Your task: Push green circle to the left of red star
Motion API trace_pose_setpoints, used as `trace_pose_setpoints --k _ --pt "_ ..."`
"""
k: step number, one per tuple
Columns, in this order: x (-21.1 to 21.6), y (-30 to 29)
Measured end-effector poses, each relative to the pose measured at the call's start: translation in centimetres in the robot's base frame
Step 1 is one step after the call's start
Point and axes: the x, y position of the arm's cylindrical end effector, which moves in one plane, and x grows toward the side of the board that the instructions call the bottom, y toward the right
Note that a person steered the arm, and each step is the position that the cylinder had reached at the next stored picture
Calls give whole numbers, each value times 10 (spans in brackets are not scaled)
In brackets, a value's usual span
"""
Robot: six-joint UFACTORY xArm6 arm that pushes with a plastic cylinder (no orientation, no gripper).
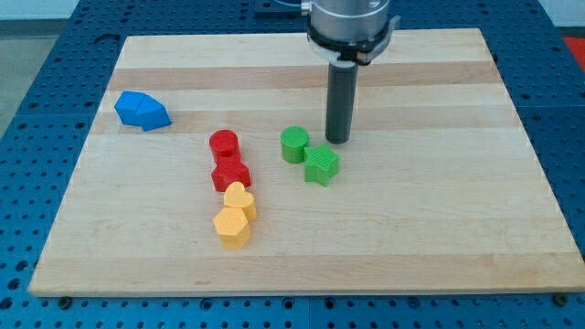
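- Handling first: the small green plastic circle block [294, 144] looks light, rigid and smooth-sided, so I judge it will slide readily on the wood and may roll off a push that is off-centre.
- Contact belongs on its right-hand curved wall, low down and through the middle, since nothing here can take hold of it; I carry a plain dark rod with no jaws at all, holding nothing.
- My tip [338, 141] rests on the board just right of the green circle, near it but not touching, and just above the green star-shaped block [322, 165], which sits touching or nearly touching the circle's lower right.
- Red star-shaped block [230, 174] lies left of the circle, with a red cylinder [224, 143] touching it from above and a yellow heart and a yellow hexagon block below; that cluster stands in the straight path leftwards.
- Pale wooden board [439, 238] is flat and smooth, with open room left of the red star; two blue blocks sit together well apart at the upper left.
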Motion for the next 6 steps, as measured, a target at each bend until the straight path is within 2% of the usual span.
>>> trace_pose_setpoints --k 2,4,5,6 --pt "12 -121" --pt "33 -203" --pt "32 -220" --pt "38 -212"
